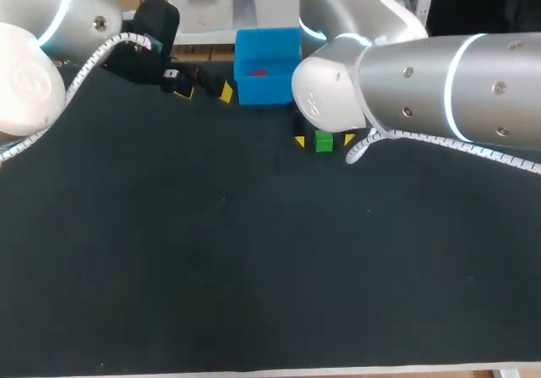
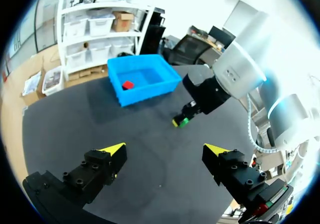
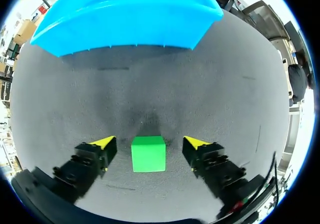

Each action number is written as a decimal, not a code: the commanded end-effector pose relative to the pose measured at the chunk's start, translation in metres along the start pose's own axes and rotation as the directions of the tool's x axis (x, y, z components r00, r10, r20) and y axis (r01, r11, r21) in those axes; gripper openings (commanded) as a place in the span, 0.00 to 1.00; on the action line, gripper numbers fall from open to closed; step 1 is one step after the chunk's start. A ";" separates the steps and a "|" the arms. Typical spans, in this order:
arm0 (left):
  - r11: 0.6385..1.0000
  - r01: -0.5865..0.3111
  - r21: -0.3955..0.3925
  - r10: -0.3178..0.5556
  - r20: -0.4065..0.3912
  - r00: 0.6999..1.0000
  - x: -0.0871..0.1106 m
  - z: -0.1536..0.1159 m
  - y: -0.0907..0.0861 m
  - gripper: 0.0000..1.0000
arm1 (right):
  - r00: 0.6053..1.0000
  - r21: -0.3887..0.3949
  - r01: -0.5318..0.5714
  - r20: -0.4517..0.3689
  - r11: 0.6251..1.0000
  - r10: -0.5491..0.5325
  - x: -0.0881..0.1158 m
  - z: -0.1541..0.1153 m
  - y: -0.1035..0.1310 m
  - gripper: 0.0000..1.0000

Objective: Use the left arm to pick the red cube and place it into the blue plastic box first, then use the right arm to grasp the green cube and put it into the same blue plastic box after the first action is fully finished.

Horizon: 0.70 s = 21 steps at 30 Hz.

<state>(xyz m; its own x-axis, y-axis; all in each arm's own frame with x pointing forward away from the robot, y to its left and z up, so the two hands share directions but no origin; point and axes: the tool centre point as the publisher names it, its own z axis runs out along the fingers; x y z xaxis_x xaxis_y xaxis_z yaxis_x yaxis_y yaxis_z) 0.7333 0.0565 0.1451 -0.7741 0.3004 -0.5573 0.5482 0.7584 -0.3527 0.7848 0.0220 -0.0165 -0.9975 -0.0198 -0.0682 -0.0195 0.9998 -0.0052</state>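
green cube (image 3: 148, 154) was framed squarely between spread jaws of right gripper (image 3: 149, 143), untouched; red cube (image 2: 128, 85) was lodged in blue box (image 2: 150, 93); left gripper (image 2: 165, 149) was held open, empty.

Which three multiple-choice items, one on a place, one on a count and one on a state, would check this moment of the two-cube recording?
1. Where is the red cube?
A) on the table beside the green cube
B) inside the blue box
C) at the table's near edge

2. How many cubes lie on the table outside the box?
A) none
B) one
C) two

3. How does the right tool stand?
A) open, with the green cube between its fingers
B) shut on the red cube
C) open, over the box

Answers:
1 B: the left wrist view shows the red cube on the box's floor.
2 B: only the green cube sits on the table.
3 A: the right wrist view shows a gap on each side of the green cube.
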 end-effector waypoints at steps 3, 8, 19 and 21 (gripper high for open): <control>1.000 -0.003 0.008 0.003 0.004 1.000 0.001 0.000 0.002 1.00 | 1.000 -0.002 -0.004 0.007 1.000 0.004 0.005 0.000 -0.001 0.45; 1.000 -0.003 0.008 0.003 0.004 1.000 0.001 0.000 0.002 1.00 | 1.000 -0.002 -0.005 0.007 1.000 0.005 0.005 0.000 -0.001 0.00; 1.000 -0.003 0.008 0.003 0.004 1.000 0.001 0.000 0.002 1.00 | 1.000 -0.014 -0.002 -0.009 1.000 0.002 0.003 -0.017 -0.008 0.00; 1.000 -0.003 0.008 0.003 0.004 1.000 0.001 0.000 0.002 1.00 | 1.000 -0.038 -0.005 0.015 0.999 0.006 0.001 -0.034 -0.012 0.00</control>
<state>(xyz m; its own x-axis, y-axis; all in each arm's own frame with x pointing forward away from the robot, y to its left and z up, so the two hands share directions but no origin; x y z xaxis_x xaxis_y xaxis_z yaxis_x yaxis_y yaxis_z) 0.7333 0.0566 0.1450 -0.7741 0.3004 -0.5573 0.5481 0.7584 -0.3526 0.7886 0.0163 -0.0043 -0.9973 -0.0179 -0.0718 -0.0191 0.9997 0.0155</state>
